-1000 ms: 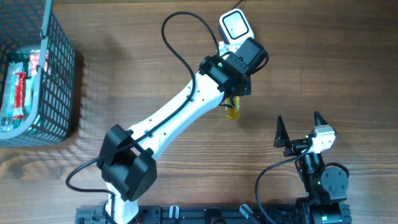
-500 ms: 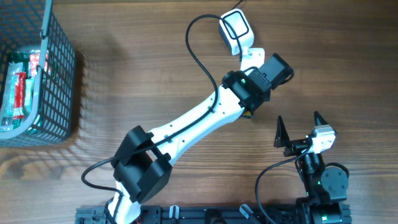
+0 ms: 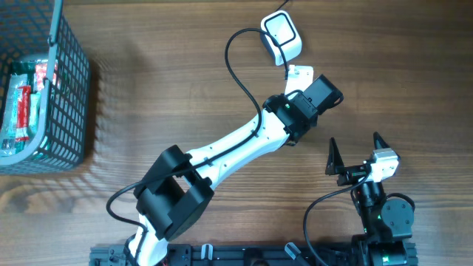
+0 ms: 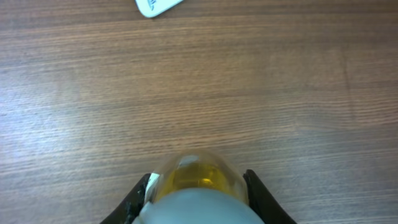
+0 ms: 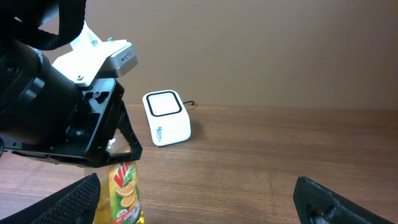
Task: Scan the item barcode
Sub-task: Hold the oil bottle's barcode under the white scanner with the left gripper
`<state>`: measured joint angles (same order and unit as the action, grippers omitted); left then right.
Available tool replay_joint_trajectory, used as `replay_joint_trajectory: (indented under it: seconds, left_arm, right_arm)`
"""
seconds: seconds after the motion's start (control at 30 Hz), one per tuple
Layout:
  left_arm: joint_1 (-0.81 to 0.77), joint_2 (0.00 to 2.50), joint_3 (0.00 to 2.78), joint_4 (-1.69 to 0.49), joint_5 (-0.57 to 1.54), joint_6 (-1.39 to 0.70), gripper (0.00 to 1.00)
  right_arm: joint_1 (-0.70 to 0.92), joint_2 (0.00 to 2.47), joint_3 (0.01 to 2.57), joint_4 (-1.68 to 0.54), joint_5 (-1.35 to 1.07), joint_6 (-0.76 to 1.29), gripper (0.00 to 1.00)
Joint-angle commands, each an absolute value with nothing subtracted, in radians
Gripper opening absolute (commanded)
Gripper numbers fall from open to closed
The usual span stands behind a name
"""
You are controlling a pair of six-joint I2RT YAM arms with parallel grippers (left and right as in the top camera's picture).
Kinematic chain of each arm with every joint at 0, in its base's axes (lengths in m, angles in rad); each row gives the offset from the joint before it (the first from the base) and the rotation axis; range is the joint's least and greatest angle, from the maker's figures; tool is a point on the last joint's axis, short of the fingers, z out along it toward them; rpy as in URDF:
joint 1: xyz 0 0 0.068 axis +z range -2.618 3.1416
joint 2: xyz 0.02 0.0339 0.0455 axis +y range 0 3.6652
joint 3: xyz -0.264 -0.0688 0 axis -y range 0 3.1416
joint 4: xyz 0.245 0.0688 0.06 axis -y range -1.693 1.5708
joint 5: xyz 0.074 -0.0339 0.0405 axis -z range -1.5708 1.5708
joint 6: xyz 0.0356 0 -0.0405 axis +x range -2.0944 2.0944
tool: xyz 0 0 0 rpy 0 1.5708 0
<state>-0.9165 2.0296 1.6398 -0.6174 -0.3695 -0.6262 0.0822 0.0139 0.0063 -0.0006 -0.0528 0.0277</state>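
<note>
Midway across the tabletop (image 3: 148, 89), the left gripper (image 4: 196, 190) holds a yellow bottle (image 5: 123, 193), jaws clamped on its sides. The label, with its orange slices, shows only in the right wrist view. The bottle hangs under the left wrist in the right half of the tabletop. It lies between the white scanner (image 3: 281, 33) at the far edge and the right gripper (image 3: 355, 140), which waits by the near edge with its jaws wide apart and nothing between them. We cannot tell whether the bottle's base touches the wood. A wire basket (image 3: 70, 96) holding more goods sits at the left edge, well apart from the action.

We judge the step in hand to be setting the bottle down on the table, away from the scanner. To do it well, we would lower the bottle to the tabletop and let it go there, clear of the scanner's window, which faces up and a little toward the near edge. Later we would turn the bottle until the barcode meets the window — no barcode shows on the sides we can see, so it may sit on the hidden side. The grip should be firm on the smooth round body, and the lowering slow enough not to tip the bottle.
</note>
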Motion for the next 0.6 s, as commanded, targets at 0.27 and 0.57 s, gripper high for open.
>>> replay_joint_trajectory:
  seconds: [0.27,0.57]
  left_arm:
    - [-0.919,2.031,1.509,-0.465,-0.318,-0.606,0.22]
    - [-0.919,2.027,1.509,-0.528,-0.318,-0.606,0.80]
  right_arm:
    - [0.077,0.011,0.005,0.002,-0.068,0.019,1.00]
    - [0.077,0.011,0.005,0.002,-0.068,0.019,1.00]
